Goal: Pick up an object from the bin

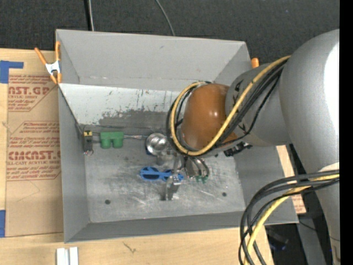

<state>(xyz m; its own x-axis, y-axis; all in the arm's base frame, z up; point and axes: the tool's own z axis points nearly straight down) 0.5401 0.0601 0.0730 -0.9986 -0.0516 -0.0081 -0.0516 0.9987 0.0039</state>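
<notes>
Gripper [172,189] is down on the bin [110,206] floor, hard against the blue piece [150,174], probably low to grab it. Open or closed? Can't tell. Silver ball [156,143] just behind the blue piece, green block [111,139] well left.

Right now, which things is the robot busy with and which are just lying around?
In the job: gripper, low in the grey bin, near its middle; blue piece, right beside it, likeliest pick.
Just lying about: green block, far left; small dark piece beside it; shiny silver ball, nearer the gripper.
</notes>
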